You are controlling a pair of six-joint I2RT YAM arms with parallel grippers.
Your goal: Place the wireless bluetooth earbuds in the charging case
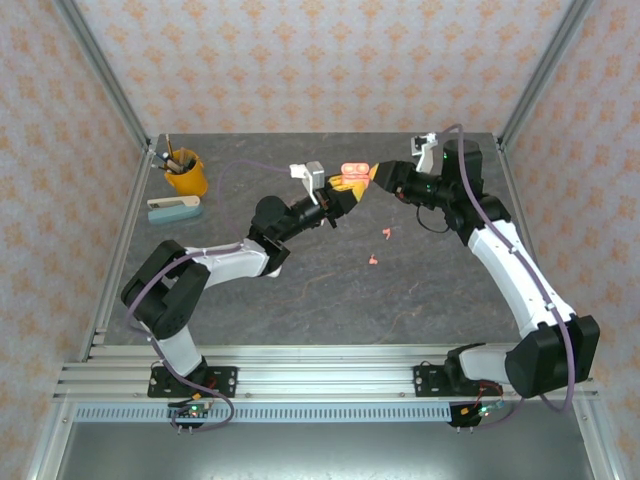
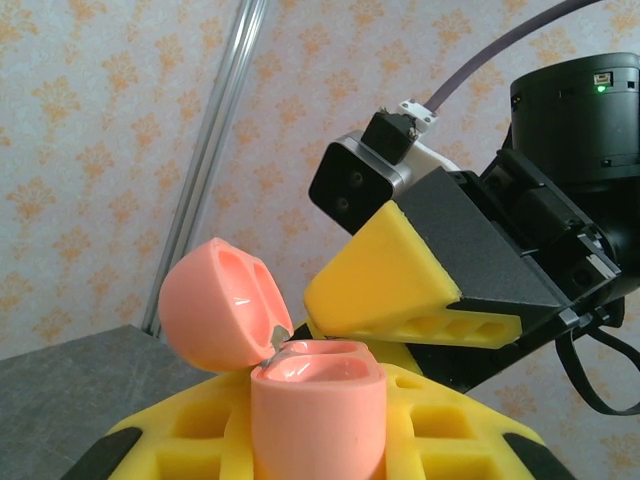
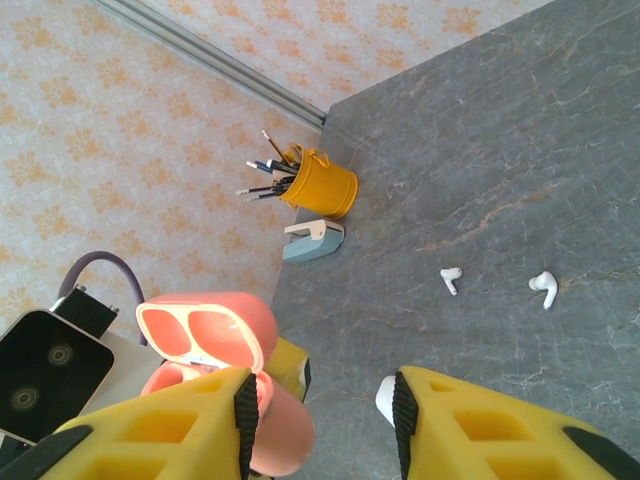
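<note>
Left gripper [image 1: 348,188] clamps the open pink case [image 2: 318,400], right gripper [image 3: 322,390] stands parted; earbuds [image 3: 544,288] in the middle of the table [image 1: 250,300] look light, slick, best pinched by the stem

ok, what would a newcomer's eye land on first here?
The salmon-pink pebble-shaped plastic charging case, lid open, clamped in the left gripper above the far centre of the grey table, right gripper beside it. Four tiny stemmed plastic earbuds lie loose on it, and a yellow pen cup stands at its far-left corner.
</note>
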